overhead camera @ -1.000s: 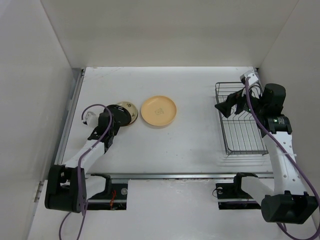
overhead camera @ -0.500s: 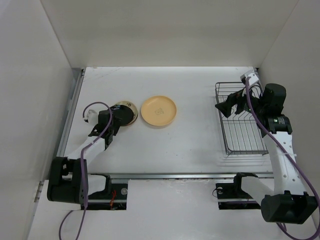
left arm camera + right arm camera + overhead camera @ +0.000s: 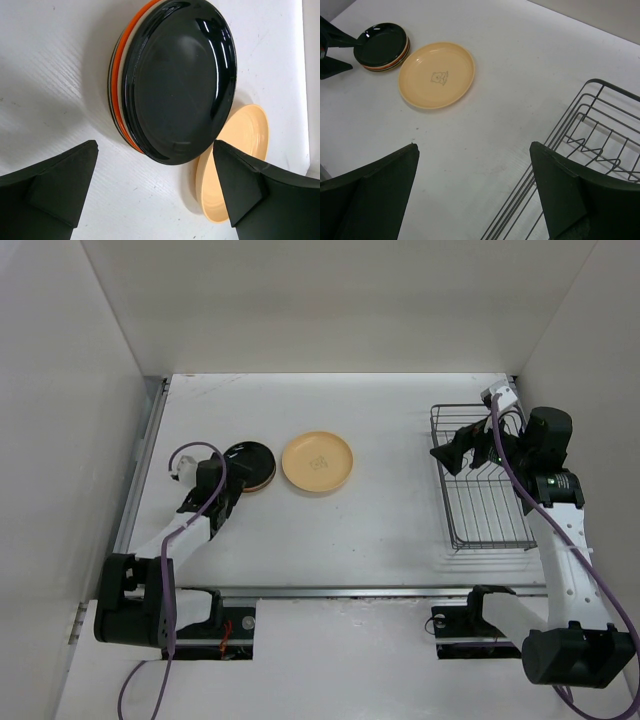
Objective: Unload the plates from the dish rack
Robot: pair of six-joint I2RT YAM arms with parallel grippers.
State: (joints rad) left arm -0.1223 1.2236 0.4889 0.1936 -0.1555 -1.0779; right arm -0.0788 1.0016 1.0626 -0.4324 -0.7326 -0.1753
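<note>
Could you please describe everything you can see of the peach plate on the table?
The peach plate is round, tan and smooth like glazed ceramic, with a low raised rim and a faint motif at its centre. It lies flat, face up, on the white table, just right of the black-topped plate stack. Nothing rests on it.

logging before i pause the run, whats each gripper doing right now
Left gripper: open, holding nothing, with the stack of plates in front of it.
Right gripper: open, holding nothing.

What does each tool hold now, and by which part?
Nothing is held. The left tool is open by the plate stack, the right tool open near the rack.
</note>
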